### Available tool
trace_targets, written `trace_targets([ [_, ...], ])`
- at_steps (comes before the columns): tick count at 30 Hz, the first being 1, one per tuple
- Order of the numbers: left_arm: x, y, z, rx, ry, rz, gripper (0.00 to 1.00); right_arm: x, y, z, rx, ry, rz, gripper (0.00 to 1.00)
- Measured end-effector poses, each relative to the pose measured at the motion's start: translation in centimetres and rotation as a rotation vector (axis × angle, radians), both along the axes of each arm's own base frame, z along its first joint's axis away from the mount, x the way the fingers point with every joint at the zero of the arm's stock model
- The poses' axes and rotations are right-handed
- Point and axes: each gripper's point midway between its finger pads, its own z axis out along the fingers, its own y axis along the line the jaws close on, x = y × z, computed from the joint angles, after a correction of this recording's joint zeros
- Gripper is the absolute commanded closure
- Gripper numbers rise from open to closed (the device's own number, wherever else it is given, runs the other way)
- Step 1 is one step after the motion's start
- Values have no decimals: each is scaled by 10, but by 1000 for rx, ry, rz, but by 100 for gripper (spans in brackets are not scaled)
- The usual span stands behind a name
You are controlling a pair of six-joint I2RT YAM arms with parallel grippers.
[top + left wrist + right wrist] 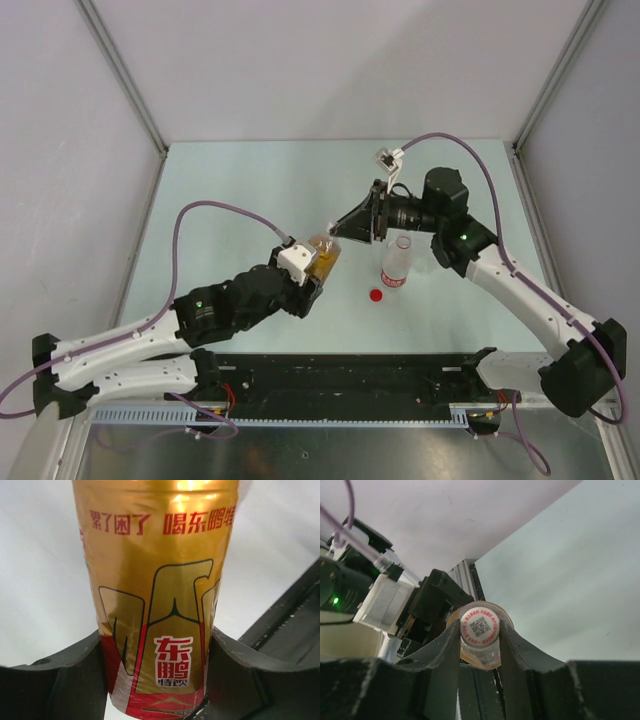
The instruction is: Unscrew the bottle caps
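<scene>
My left gripper [318, 270] is shut on the amber bottle [325, 257], which has a gold and red label [165, 605], and holds it tilted above the table. My right gripper [338, 232] is shut on that bottle's white cap [479, 625], which carries a QR code. The cap sits between my right fingers [445, 650] at the bottle's mouth. The clear bottle with a red-and-white label [396, 262] stands uncapped on the table. The red cap [376, 295] lies loose beside it. The plain clear bottle is out of view.
The table [250, 190] is pale green with grey walls round it. A black rail [350, 375] runs along the near edge by the arm bases.
</scene>
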Motion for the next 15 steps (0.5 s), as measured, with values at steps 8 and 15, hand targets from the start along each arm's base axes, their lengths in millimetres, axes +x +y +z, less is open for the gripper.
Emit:
trace_targets([
  [8, -29, -27, 21, -139, 25, -218, 57, -38, -13, 31, 55, -195, 123, 100],
  [15, -63, -41, 42, -246, 33, -435, 57, -77, -24, 53, 129, -345, 264, 100],
])
